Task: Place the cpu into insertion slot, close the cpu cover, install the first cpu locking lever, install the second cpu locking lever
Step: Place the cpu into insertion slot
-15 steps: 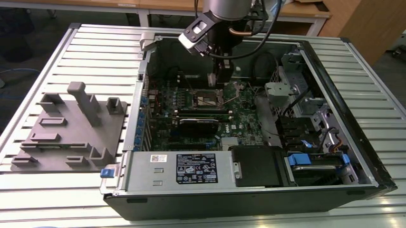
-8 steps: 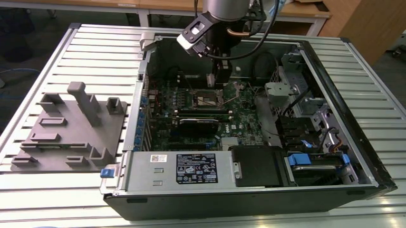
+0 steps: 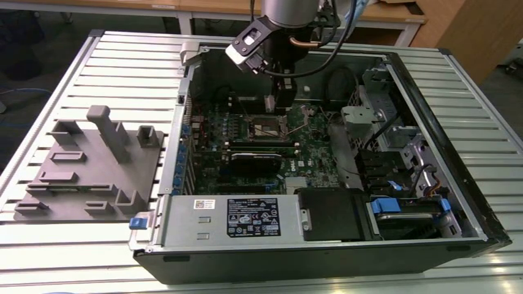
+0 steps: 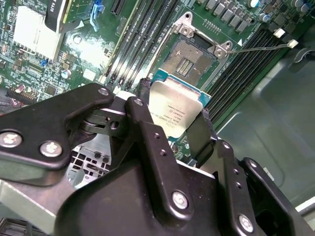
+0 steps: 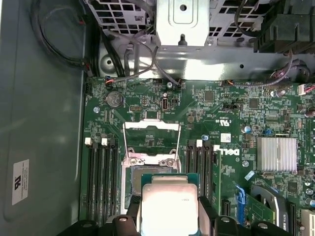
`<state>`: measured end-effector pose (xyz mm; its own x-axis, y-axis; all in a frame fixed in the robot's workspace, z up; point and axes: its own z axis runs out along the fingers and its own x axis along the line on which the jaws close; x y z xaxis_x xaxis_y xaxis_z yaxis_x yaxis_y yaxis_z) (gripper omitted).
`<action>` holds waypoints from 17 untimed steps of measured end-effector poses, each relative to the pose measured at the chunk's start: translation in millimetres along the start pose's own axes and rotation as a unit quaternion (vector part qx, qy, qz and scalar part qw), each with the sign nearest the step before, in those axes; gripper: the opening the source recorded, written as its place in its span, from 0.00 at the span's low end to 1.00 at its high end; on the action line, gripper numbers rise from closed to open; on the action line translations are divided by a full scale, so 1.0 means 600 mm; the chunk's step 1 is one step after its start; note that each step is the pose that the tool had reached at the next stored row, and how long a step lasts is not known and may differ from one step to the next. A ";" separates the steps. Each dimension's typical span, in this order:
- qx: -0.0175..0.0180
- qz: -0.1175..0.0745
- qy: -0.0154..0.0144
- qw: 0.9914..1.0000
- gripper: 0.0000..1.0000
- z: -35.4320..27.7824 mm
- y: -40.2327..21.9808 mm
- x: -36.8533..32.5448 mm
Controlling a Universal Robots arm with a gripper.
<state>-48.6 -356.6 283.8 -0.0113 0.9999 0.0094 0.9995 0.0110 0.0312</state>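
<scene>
Cpu (image 4: 174, 110) sits clamped in the end effector (image 4: 173, 105), hovering just above the uncovered insertion slot (image 4: 189, 60).

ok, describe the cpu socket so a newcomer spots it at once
Inside the open PC case, find the green motherboard. The socket sits between two banks of long black memory slots; it alone is square, a metal frame around a pin field.

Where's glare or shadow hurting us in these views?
First wrist view: glare bleaches the metal top of the cpu. Second wrist view: a blown-out white patch on the motherboard, while the cpu top is evenly lit. Exterior view: the inside of the computer case sits in shade.
</scene>
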 end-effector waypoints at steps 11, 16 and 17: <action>0.000 0.000 0.000 1.000 0.54 0.003 -0.005 0.005; -0.001 0.000 0.000 1.000 0.54 0.006 -0.006 0.007; -0.001 0.000 0.000 1.000 0.54 0.007 -0.007 0.007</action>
<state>-52.5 -352.3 279.6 -0.0113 0.9999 0.0093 0.9994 0.0110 0.0327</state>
